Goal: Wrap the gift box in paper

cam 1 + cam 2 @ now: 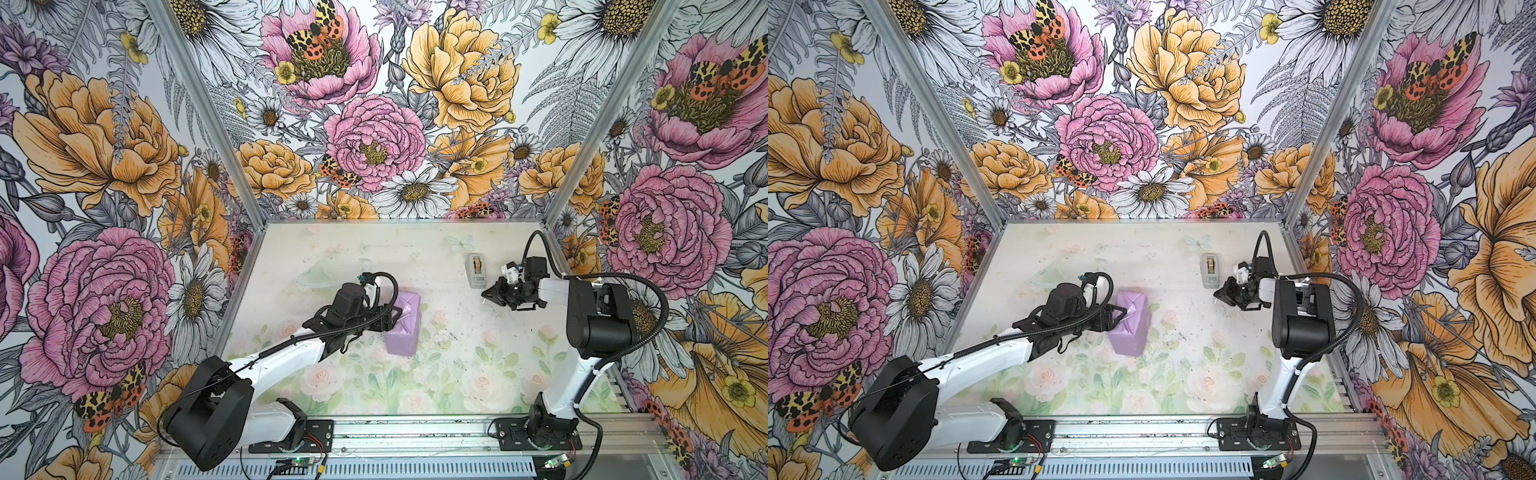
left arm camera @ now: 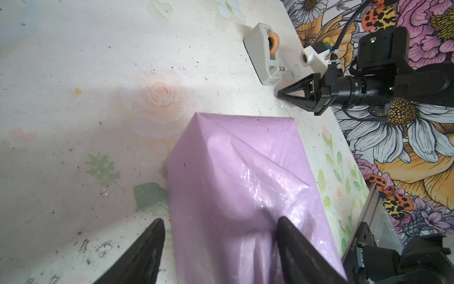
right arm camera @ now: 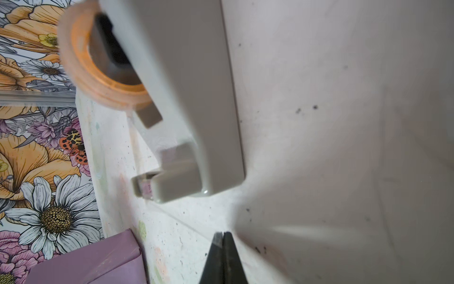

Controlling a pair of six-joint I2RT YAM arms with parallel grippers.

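Pinning the paper (image 2: 233, 159) fold atop the gift box (image 1: 402, 332): left gripper (image 2: 219, 218) splayed open, 1 jaw on it; press flat, steady; right gripper (image 2: 280, 93) clenched, well apart from the box.

My pincer (image 3: 223, 237) is pressed shut, its black tips meeting in a thin seam over the speckled whitish table (image 3: 331, 147); just beyond them, on the far side, lies the grey tape dispenser (image 3: 191, 86), cutter end toward me, its orange-cored tape roll (image 3: 81, 73) behind; a faint line runs from cutter to tips, tape or not I cannot tell; to my left shows a corner of the gift box (image 3: 93, 265), covered in lilac paper (image 3: 118, 248); past the table's edge stands the floral wall (image 3: 36, 159).
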